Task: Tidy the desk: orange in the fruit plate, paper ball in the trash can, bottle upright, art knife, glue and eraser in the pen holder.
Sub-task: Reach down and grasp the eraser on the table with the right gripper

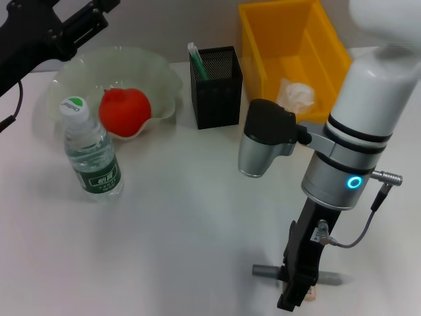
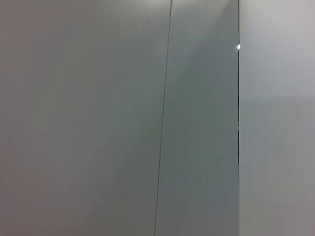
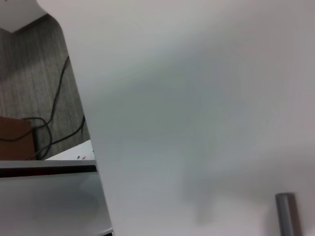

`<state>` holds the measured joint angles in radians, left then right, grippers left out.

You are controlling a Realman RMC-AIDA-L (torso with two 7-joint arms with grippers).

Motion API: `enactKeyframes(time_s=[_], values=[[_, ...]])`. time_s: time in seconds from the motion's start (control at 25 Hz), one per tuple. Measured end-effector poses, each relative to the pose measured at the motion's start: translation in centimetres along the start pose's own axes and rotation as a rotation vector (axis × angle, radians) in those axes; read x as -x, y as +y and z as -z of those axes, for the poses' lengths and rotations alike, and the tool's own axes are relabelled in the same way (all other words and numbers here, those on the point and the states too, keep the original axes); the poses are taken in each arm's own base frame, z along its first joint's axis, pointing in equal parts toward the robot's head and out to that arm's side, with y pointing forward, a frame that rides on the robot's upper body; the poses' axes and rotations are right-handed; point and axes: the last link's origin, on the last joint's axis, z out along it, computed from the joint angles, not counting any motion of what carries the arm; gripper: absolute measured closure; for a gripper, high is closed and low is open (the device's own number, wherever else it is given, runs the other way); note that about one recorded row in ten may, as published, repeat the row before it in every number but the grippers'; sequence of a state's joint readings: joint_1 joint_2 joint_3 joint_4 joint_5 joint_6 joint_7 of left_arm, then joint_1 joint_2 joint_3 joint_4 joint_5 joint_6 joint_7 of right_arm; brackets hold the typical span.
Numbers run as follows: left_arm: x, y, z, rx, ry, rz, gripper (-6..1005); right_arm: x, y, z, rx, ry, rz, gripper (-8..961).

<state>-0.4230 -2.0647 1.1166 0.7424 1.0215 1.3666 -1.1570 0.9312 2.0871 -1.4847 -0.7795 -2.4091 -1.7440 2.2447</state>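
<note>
Two arms: left pincer (image 1: 99,10) parked high at the far left, state can't tell. Yellow trash can (image 1: 296,56) holds the paper ball (image 1: 297,94), fruit plate (image 1: 158,72) holds the orange (image 1: 125,110), bottle (image 1: 92,155) upright, pen holder (image 1: 216,85) mid-back. Right pincer (image 1: 296,293) sits low over the grey art knife (image 1: 266,270) on the worktop (image 1: 191,230); can't tell its opening. Straddle the handle mid-length, close square, lift level.

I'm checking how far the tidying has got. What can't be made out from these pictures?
- Right claw, head view: its tips and the small item under them are hidden by the arm itself.
- Grey stick-shaped item: its middle is covered; unclear whether knife or glue.
- Pen holder: contents mostly hidden by mesh.
- Left wrist view: only blank wall.
</note>
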Motion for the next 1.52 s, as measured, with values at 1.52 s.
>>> enactKeyframes(time_s=[1.52], values=[[0.1,0.0,-0.1,0.004,-0.005,-0.005,274,0.3,0.5,-0.2,0.035,-0.024,-0.026,421]])
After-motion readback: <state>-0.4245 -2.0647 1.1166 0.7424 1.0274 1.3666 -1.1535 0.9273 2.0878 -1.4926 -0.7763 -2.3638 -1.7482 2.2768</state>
